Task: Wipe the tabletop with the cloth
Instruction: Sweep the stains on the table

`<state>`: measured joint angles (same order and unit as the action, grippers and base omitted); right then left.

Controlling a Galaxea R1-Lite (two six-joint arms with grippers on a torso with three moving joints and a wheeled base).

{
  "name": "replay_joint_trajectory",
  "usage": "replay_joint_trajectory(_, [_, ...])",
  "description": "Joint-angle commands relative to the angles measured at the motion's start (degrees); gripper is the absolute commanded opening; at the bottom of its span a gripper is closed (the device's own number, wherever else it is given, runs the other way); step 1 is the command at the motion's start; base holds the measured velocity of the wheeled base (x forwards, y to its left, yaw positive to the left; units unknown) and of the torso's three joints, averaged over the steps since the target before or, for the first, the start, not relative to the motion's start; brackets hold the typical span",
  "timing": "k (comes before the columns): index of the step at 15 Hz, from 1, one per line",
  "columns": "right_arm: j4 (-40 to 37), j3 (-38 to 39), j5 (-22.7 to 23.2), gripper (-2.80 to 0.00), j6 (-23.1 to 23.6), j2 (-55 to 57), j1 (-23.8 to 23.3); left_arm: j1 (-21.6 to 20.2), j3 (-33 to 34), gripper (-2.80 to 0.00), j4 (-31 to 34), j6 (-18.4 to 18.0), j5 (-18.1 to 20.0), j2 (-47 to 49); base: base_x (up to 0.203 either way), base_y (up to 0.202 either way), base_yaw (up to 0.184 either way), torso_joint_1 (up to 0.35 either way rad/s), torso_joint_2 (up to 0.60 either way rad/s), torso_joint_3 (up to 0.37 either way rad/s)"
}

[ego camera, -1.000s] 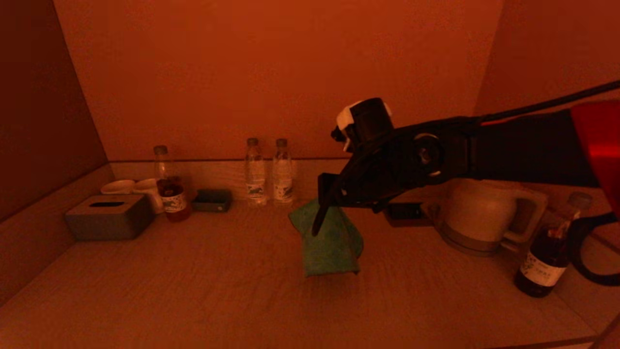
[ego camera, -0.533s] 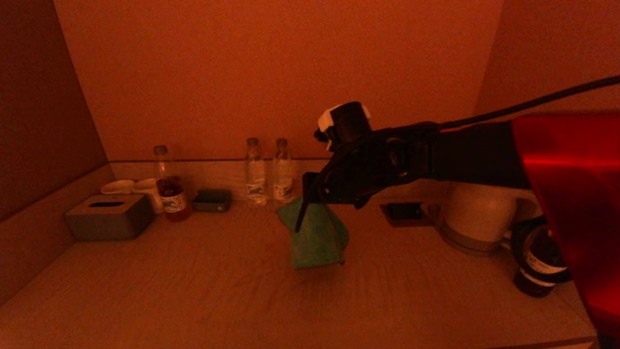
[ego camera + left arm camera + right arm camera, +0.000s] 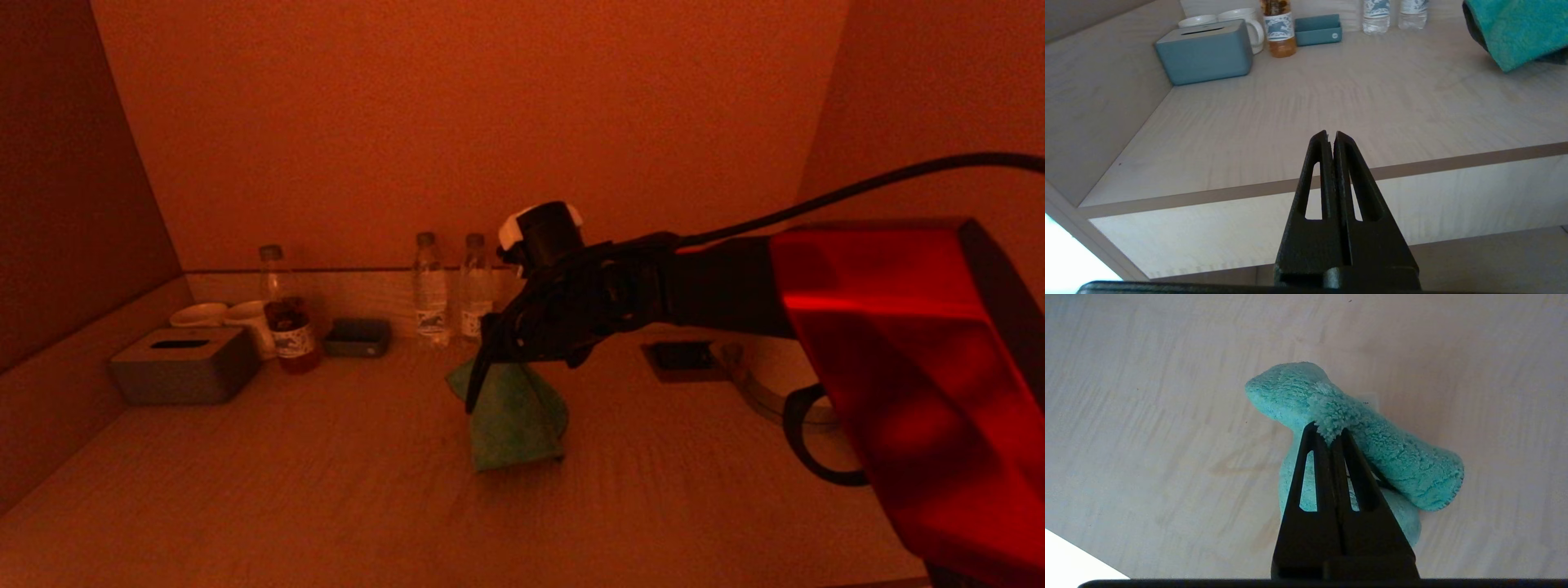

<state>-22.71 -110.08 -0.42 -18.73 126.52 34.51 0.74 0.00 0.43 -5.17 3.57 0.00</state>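
My right gripper (image 3: 482, 384) is shut on the green cloth (image 3: 513, 418), pinching a fold of it at the tips. In the right wrist view the gripper (image 3: 1328, 430) holds the cloth (image 3: 1392, 457) bunched and hanging over the tabletop (image 3: 1147, 416). The cloth hangs down over the middle of the pale wood-grain tabletop (image 3: 286, 482); I cannot tell if its lower edge touches. In the left wrist view the cloth (image 3: 1519, 32) shows far off. My left gripper (image 3: 1330, 136) is shut and empty, parked off the tabletop's front edge (image 3: 1249, 190).
A grey tissue box (image 3: 184, 363), two white cups (image 3: 220, 318), a tea bottle (image 3: 286, 314), a small dark tray (image 3: 357, 336) and two water bottles (image 3: 449, 286) stand along the back. The pale kettle's base (image 3: 771, 392) is at the right, mostly hidden by my arm.
My right arm has carried the cloth leftward and lower over the tabletop. The arm now hides the kettle and the dark bottle at the right. The left arm has not moved.
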Motion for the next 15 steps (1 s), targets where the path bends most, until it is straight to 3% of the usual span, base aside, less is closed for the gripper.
replay_joint_trajectory(1, [0.0, -0.1, 0.0, -2.80, 1.7, 0.3, 0.1, 0.0, 0.0, -2.80, 0.0, 0.0, 0.0, 0.0, 0.000, 0.000, 0.000, 0.000, 0.00, 0.000])
replay_joint_trajectory(15, [8.2, -0.5, 0.0, -2.80, 12.0, 3.8, 0.5, 0.0, 0.0, -2.80, 0.0, 0.0, 0.0, 0.0, 0.000, 0.000, 0.000, 0.000, 0.00, 0.000])
